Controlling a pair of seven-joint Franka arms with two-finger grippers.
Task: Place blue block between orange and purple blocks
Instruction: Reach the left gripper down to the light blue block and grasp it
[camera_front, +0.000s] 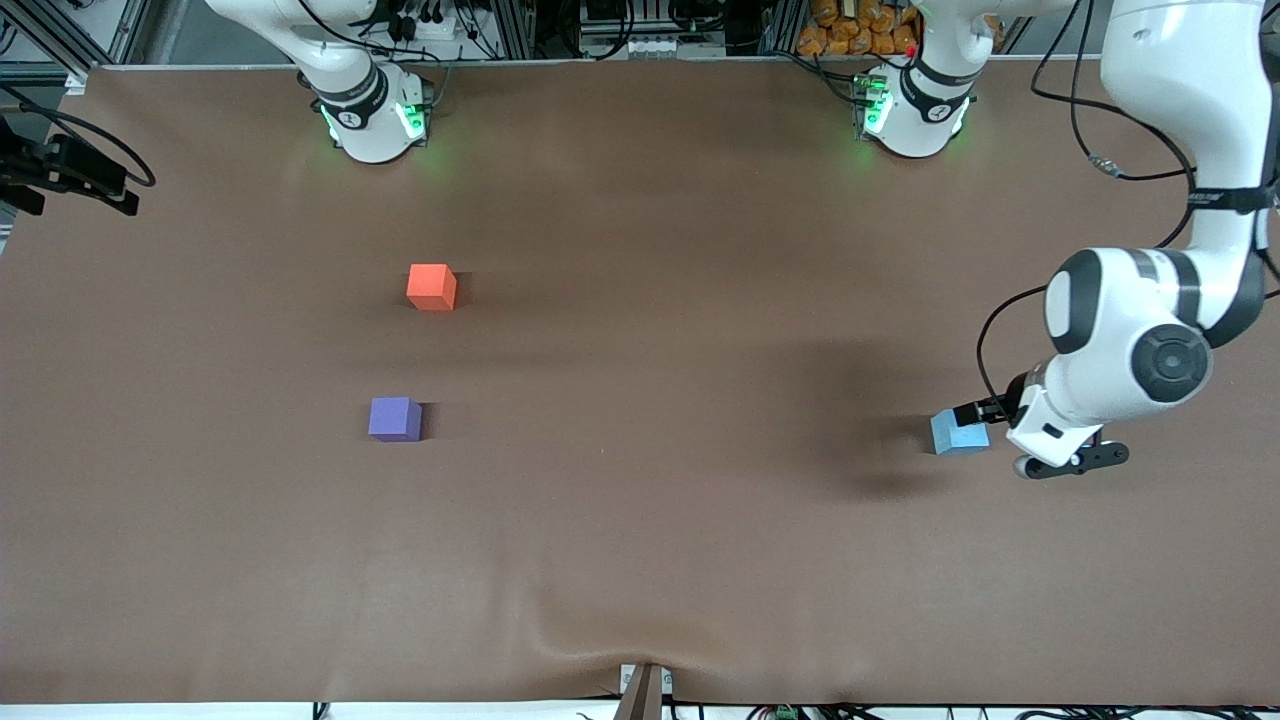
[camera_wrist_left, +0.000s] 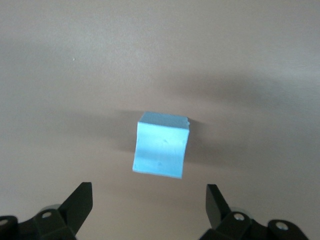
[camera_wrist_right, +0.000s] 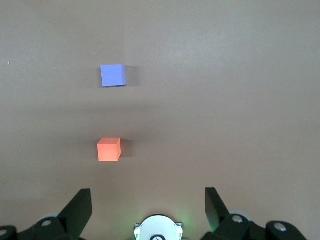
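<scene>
Blue block (camera_front: 959, 432) is sitting on the table (camera_front: 640, 560) toward the left arm's end, well apart from the other two cubes. I'm hanging my left gripper (camera_wrist_left: 149, 197) right by it, fingers (camera_wrist_left: 80, 200) spread wide w/ nothing between them, block not grabbed yet.

What could go wrong imo: block looks rotated a bit vs my jaws in the left wrist view, so if I'm closing w/o squaring up I'm probs pinching corners and it's twisting or popping out. Also coming down too low = shoving it along the cloth. Then the carry is long, and the gap between the orange block (camera_front: 432, 287) and purple block (camera_front: 395, 418) isn't huge, so a sloppy drop is bumping one of them.

Looks-wise: light sky-blue matte cube, same size as the others, faint crease on one face, prob foam so a bit squishy.

My right gripper (camera_wrist_right: 148, 197) is waiting up high out in front of the right arm's base (camera_wrist_right: 157, 229), fingers spread too, holding nothing.
</scene>
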